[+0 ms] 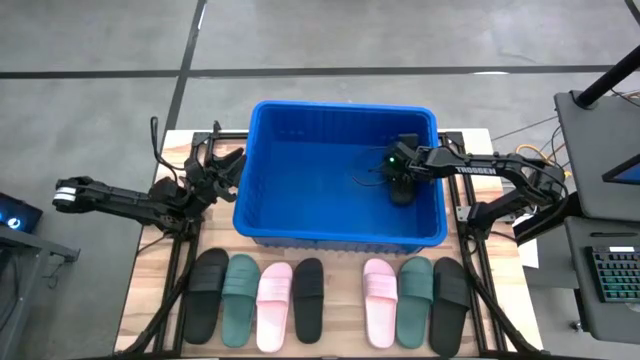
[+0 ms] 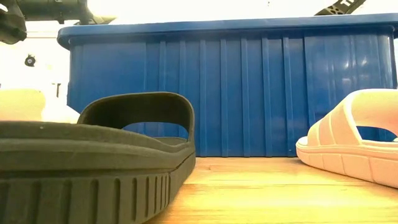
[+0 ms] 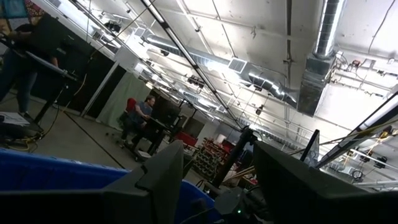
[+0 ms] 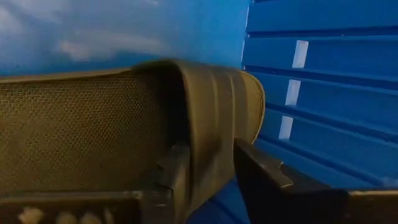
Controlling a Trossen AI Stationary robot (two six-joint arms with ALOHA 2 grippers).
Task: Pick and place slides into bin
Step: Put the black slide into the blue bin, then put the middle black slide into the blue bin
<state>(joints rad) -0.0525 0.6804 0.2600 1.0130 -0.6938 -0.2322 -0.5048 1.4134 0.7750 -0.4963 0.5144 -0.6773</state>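
The blue bin [image 1: 300, 225] stands at the table's middle. My right gripper [image 1: 401, 178] reaches down into its right half, where a black slide [image 4: 93, 124] lies by the bin's ribbed right wall [image 4: 323, 93]. The gripper is open, one finger inside the slide's strap [image 4: 211, 112] and one outside it. Several more slides, black [image 1: 208, 295], green [image 1: 240, 300] and pink [image 1: 274, 305], lie sole-down in a row along the table's near edge. My left gripper [image 1: 225, 165] waits open beside the bin's left wall, pointing upward. My right gripper has its fingers [image 4: 261, 171] on either side of the strap's edge [image 4: 214, 165], coming slanting down from the table's right. The strap fills most of the gap, and I cannot tell whether the fingers touch it.
The bin's walls stand close around my right gripper. In the low view a black slide [image 2: 93, 155] and a pink slide [image 2: 354, 143] lie in front of the bin's near wall [image 2: 249, 93]. Bare wood shows between the row and the bin. A person sits far off in the room [image 3: 144, 112].
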